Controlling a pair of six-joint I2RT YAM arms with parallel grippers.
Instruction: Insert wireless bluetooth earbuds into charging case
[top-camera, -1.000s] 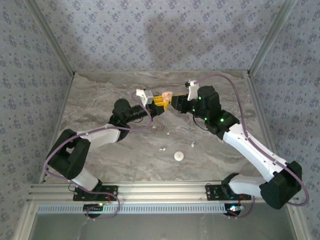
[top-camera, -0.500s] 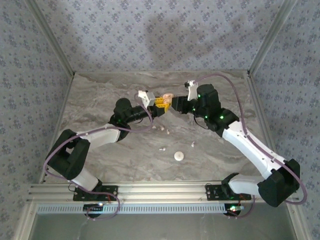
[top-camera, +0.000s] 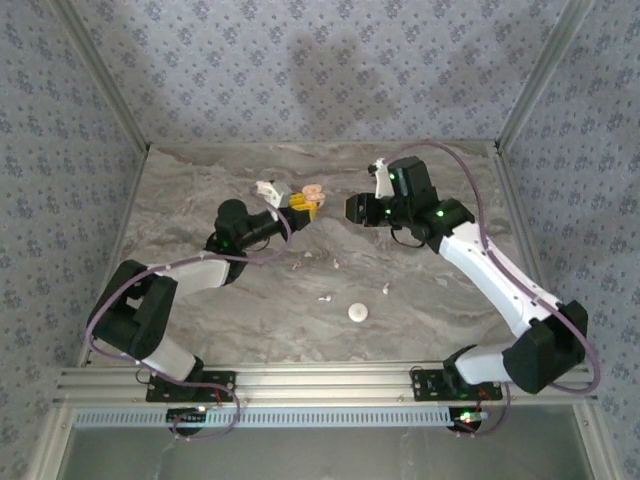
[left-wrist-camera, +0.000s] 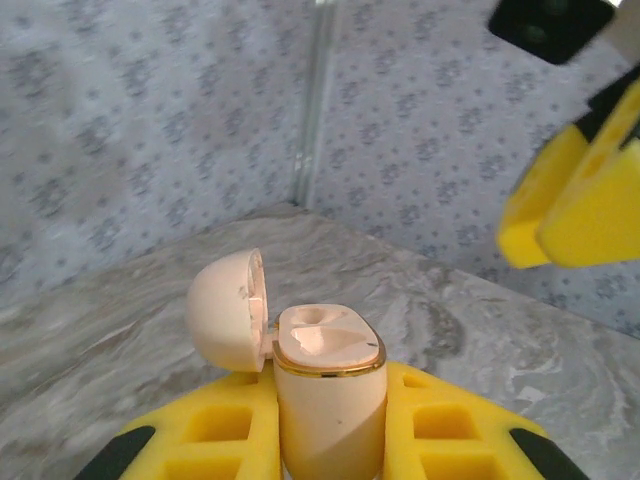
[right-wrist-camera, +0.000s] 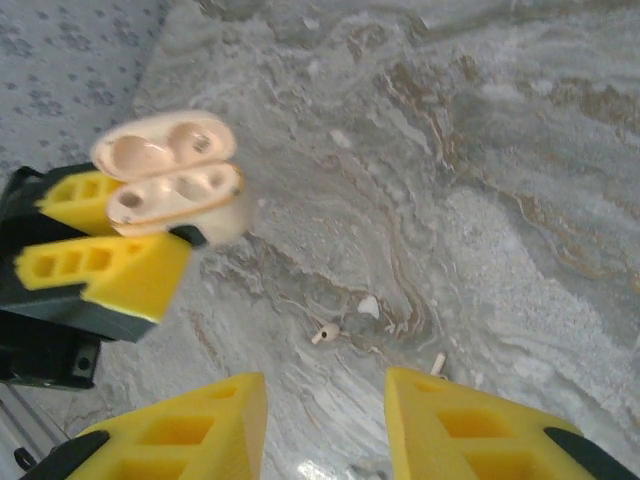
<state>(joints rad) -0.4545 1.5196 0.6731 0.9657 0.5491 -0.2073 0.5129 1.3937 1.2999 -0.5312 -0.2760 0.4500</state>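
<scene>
The peach charging case (left-wrist-camera: 328, 385) stands upright between the yellow fingers of my left gripper (left-wrist-camera: 330, 445), which is shut on it. Its lid (left-wrist-camera: 228, 310) hangs open to the left, and both sockets look empty. From above, the case (top-camera: 313, 191) is held over the back of the table by the left gripper (top-camera: 301, 205). My right gripper (top-camera: 350, 208) hovers a little to its right, open with nothing between its fingers. Below the right gripper (right-wrist-camera: 325, 415), small white earbuds (right-wrist-camera: 324, 333) (right-wrist-camera: 437, 362) lie on the marble. More earbud pieces (top-camera: 325, 298) (top-camera: 386, 289) lie nearer the front.
A round white disc (top-camera: 358, 312) rests on the marble table (top-camera: 200, 200) near the front centre. Small white flecks (top-camera: 297, 266) (top-camera: 336, 264) lie under the left forearm. Patterned walls and metal posts close in the table at the back and sides.
The right gripper is now clear of the case and its jaws have parted. The left arm has carried the case left and back. A white fleck now lies under the left forearm.
</scene>
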